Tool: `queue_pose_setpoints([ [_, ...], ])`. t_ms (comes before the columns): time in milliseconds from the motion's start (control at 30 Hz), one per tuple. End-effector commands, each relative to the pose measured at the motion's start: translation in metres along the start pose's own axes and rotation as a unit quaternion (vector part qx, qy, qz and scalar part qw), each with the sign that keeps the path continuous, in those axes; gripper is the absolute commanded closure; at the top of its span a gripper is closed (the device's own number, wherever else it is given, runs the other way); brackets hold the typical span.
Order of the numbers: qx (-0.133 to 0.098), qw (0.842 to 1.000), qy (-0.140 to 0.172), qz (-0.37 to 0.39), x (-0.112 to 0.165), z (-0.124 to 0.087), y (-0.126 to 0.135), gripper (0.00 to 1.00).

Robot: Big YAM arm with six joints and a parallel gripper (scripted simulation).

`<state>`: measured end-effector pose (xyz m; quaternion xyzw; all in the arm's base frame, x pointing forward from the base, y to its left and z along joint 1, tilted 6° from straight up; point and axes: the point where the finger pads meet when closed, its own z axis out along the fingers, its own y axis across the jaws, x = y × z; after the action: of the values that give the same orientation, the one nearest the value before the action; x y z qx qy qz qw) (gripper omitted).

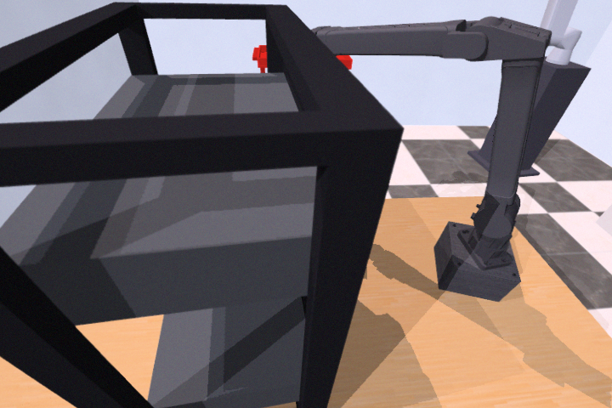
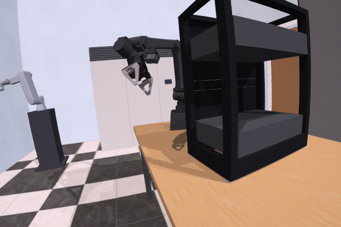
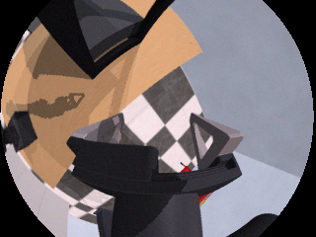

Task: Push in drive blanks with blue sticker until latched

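Top looks down close on rack (image 1: pixel 350 144); exterior faces it across table (image 2: pixel 256 192)

Even, bright light is cast from above; soft layered shadows are thrown across the table (image 1: pixel 461 346); the wrist view is circularly vignetted.

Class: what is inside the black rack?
Inside the rack: an upper grey unit and a lower grey unit, dark space between them. Any blue stickers are hidden from these views.
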<state>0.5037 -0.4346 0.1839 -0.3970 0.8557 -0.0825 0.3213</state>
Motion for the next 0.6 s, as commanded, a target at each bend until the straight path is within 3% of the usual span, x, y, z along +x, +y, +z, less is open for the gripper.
queue_pose_setpoints([
  [0, 0.006, 1.0, 0.0, -0.003, -0.003, -0.006, -0.004, 0.0],
  [533, 0.006, 1.0, 0.0, -0.003, -0.003, -0.006, -0.004, 0.0],
  [567, 0.018, 1.0, 0.001, -0.011, -0.007, -0.013, -0.017, 0.0],
])
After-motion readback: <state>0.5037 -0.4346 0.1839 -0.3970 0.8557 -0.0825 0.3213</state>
